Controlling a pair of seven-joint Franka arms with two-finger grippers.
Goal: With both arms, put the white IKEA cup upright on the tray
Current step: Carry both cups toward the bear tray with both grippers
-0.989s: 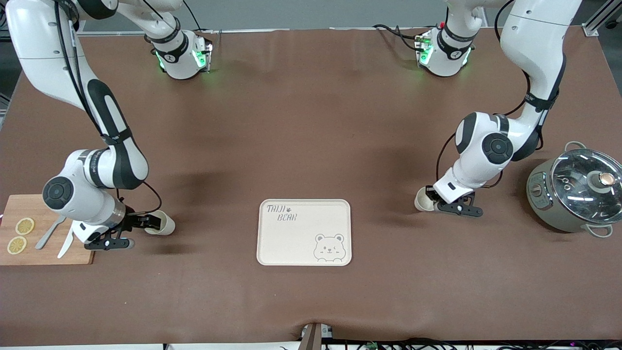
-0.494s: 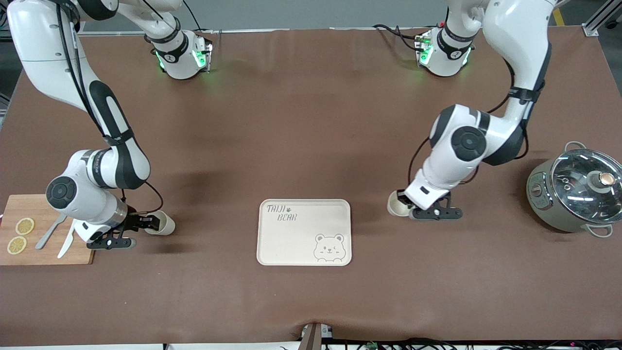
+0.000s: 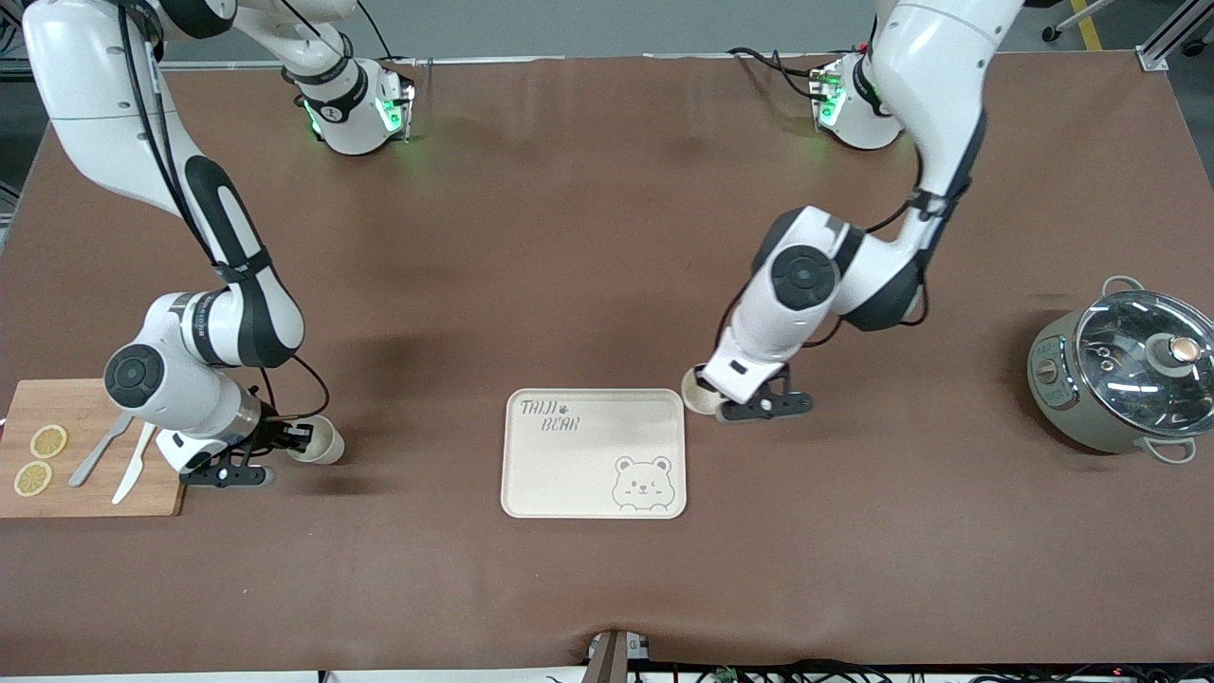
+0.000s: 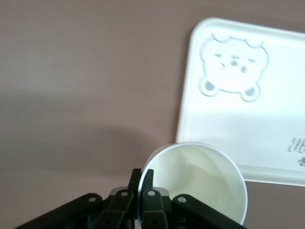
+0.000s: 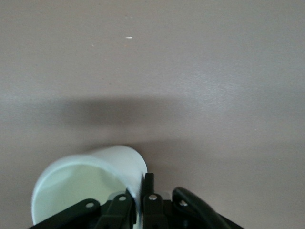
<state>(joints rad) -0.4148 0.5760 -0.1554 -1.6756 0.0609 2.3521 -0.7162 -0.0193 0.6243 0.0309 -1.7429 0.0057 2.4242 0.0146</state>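
The cream tray (image 3: 569, 474) (image 4: 248, 129) with its bear drawing lies mid-table, with nothing on it. My left gripper (image 3: 713, 400) (image 4: 141, 174) is shut on the rim of a white cup (image 3: 697, 396) (image 4: 200, 181). It holds the cup tipped on its side just off the tray's corner toward the left arm's end. My right gripper (image 3: 296, 440) (image 5: 139, 188) is shut on the wall of a second white cup (image 3: 324, 443) (image 5: 90, 179). That cup also lies tipped, low at the table beside the cutting board.
A wooden cutting board (image 3: 95, 498) with lemon slices (image 3: 47, 441), a knife and a spoon sits at the right arm's end. A grey pot with a glass lid (image 3: 1133, 365) stands at the left arm's end.
The left arm has carried its cup from near the pot to the tray's corner. The right gripper has closed on its cup's rim and the right arm has shifted slightly.
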